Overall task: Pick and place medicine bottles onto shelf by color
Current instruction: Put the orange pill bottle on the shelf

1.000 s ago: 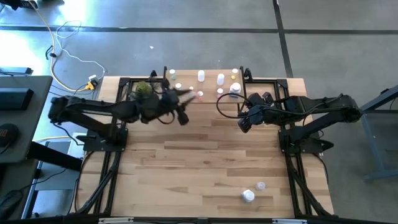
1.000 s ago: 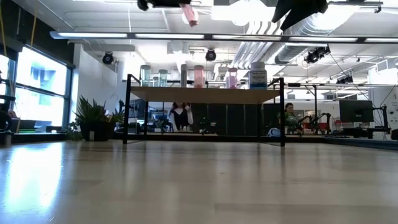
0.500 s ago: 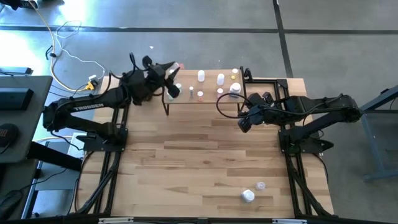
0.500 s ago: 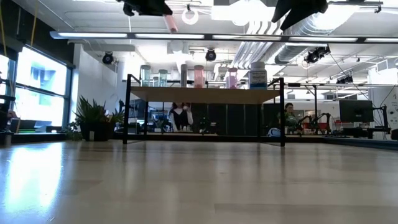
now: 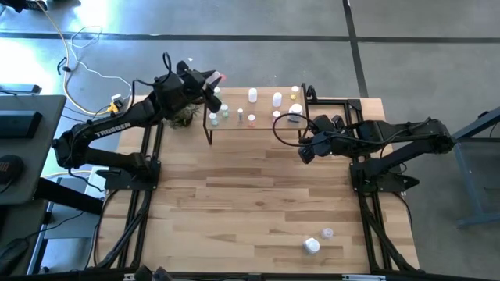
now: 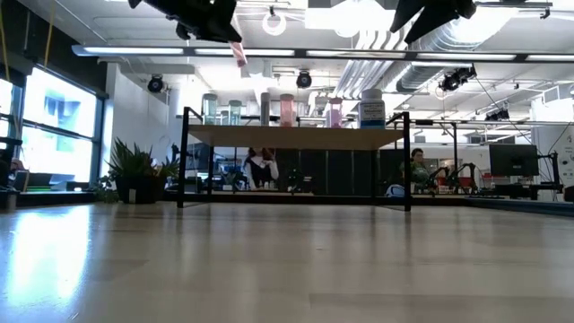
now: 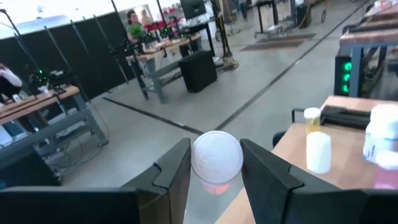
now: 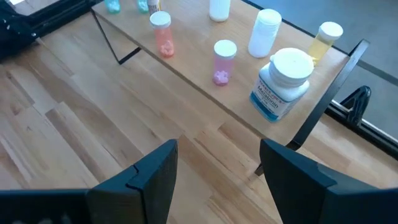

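Left gripper (image 5: 216, 79) is hanging high over the far left corner of the shelf (image 5: 266, 129), out past the table's back edge. Its fingers (image 7: 171, 171) are clamping a small pink bottle (image 7: 216, 157) with a white ribbed cap; in the left wrist view the cap is facing the camera and sitting squarely between the two fingers. In the low view the same bottle (image 6: 239, 52) is pointing down at a slant from the gripper (image 6: 235, 40), above the left part of the shelf top (image 6: 296, 136).

Right gripper (image 5: 305, 154) is hovering above the tabletop (image 5: 258, 203), just in front of the shelf's right end. Its jaws are standing apart with nothing between them; the right wrist view is showing bare wood between the fingers (image 8: 152, 171).

Bottles are standing upright on the shelf. In the right wrist view: a large white bottle with a blue label (image 8: 281, 84) near the right end, a pink bottle (image 8: 223, 61) beside it, an orange-pink bottle (image 8: 161, 32) farther along, a plain white bottle (image 8: 264, 32), a yellow bottle (image 8: 326, 40) at the back edge.

Two more bottles are lying apart from the rest, on the near right part of the table: a larger white one (image 5: 312, 246) and a smaller one (image 5: 327, 232) just behind it.

A small green plant (image 5: 184, 117) is sitting beside the shelf's left end, under the left arm.
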{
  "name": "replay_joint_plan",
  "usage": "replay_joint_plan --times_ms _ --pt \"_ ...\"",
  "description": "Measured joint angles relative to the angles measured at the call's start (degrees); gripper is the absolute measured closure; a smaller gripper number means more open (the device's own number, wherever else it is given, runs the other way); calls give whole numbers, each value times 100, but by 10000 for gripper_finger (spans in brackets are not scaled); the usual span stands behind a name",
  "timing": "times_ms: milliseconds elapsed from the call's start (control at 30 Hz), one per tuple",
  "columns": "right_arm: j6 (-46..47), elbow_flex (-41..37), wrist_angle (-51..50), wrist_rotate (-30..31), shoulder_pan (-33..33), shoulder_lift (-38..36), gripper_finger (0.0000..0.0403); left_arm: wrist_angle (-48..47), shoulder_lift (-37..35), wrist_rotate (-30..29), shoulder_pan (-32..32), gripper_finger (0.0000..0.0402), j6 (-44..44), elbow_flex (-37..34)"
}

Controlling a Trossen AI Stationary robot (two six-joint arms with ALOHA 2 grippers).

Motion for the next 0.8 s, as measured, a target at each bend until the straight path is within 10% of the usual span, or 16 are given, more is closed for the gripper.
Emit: replay_joint_plan --times_ms 800 --pt "278 0 2 260 0 1 183 -1633 1277 1119 363 280 -341 1189"
